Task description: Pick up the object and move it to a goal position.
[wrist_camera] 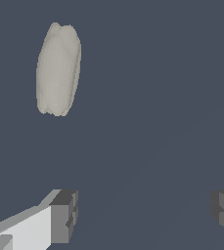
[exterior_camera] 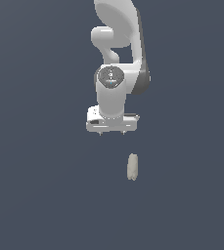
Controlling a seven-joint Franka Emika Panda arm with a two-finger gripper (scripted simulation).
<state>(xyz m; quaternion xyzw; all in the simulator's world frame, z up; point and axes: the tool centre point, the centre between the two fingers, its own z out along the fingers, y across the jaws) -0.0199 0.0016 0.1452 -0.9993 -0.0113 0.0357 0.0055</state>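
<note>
Wide apart stand the fingers of the end effector (wrist_camera: 143,215), gripping nothing. On the dark worktop (exterior_camera: 35,195) the object (exterior_camera: 132,166) lies apart from the end effector, off to one side. Nothing seems done yet: approach, grasp and carry remain.

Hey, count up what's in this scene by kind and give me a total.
Small off-white, rough-surfaced oval lump: 1
White robot arm with open pincer: 1
Total: 2
</note>
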